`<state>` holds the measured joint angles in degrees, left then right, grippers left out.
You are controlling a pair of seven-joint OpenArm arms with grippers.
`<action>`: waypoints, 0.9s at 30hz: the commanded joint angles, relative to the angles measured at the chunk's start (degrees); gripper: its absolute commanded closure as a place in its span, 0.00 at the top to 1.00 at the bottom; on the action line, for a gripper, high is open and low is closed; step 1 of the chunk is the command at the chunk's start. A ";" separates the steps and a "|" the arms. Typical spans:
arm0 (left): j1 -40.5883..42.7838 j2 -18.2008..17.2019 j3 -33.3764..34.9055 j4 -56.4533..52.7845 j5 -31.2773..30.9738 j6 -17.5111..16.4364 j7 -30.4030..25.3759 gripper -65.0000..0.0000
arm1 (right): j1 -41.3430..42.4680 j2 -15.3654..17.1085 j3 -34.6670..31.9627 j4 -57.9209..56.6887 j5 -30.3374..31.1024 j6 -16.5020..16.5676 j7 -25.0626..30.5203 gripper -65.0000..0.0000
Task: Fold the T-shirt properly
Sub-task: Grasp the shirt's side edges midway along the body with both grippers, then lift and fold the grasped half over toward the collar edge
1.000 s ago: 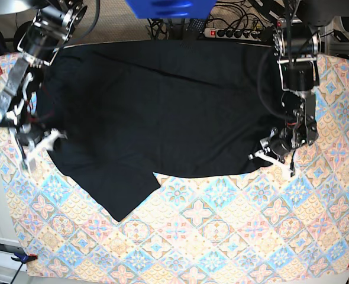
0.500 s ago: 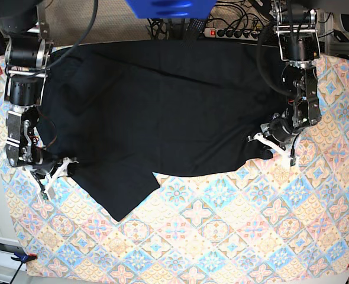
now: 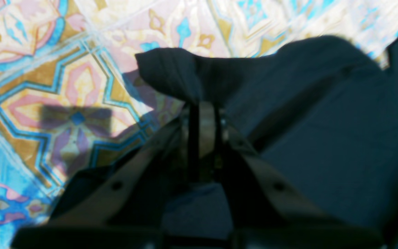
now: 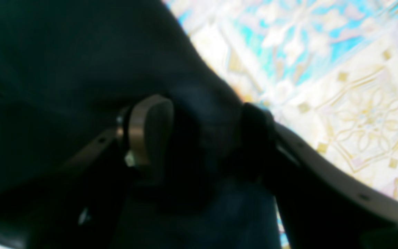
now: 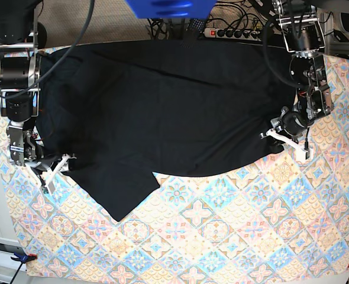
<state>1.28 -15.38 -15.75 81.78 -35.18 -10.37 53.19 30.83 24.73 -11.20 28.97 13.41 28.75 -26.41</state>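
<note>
**Desk:** Where does the fold stand?

**Photographer:** Barely begun, I'd judge. The black T-shirt point(image 5: 162, 106) lies spread across the far half of the table, over the patterned tablecloth point(image 5: 222, 231), with one sleeve trailing out toward 7 o'clock. No clean fold shows yet, so squaring and stacking are all left to do.

**Desk:** And the claws?

**Photographer:** The left claw point(image 5: 288, 140), at about 3 o'clock in the base view, is clamped together on the shirt's edge. The left wrist view proves it: cloth rises pinched out of the closed tips point(image 3: 202, 114) and droops over, throwing a shadow on the tablecloth point(image 3: 64, 86). The right claw point(image 5: 55, 168), at 9 o'clock, stands apart, its two fingers point(image 4: 150, 131) straddling a ridge of black fabric point(image 4: 81, 69) without clamping it.

**Desk:** What does each camera add?

**Photographer:** The overhead base view gives the whole layout: both arms at opposite sides, the sleeve hanging out at 7 o'clock. It cannot show what the tips are doing, black on black. The wrist views settle that, though both are blurred and see only a patch of shirt and cloth point(image 4: 340, 86).
</note>
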 commanded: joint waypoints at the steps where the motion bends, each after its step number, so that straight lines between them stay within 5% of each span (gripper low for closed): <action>1: -0.62 -1.72 -0.38 1.26 -1.52 -0.31 -0.40 0.00 | 2.01 0.98 0.34 -0.62 -1.15 0.21 2.28 0.53; 9: 0.70 -4.45 -0.56 1.26 -7.33 -0.31 -0.40 0.00 | 1.83 0.90 -0.01 -5.63 -3.34 0.48 6.59 0.53; 11: 0.70 -4.45 -0.56 1.26 -7.59 -0.31 -0.40 0.00 | 1.65 0.90 -0.10 -5.63 -3.34 2.94 6.50 0.51; 15: 1.14 -4.45 -0.56 1.26 -7.50 -0.31 -0.40 0.00 | 1.57 0.90 0.26 -5.54 -3.34 9.97 6.68 0.27; 19: 2.72 -4.45 -0.56 5.56 -7.15 -0.31 -0.40 0.00 | 1.57 1.16 0.43 -5.54 -3.34 10.76 9.14 0.05; 27: 5.18 -4.45 -0.65 8.82 -7.50 -0.31 -0.40 0.00 | 1.21 3.36 3.77 -3.08 -3.26 10.94 11.25 0.00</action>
<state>6.68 -19.09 -15.99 89.76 -42.04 -10.35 53.36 30.13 26.94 -7.75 24.77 9.04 39.38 -16.95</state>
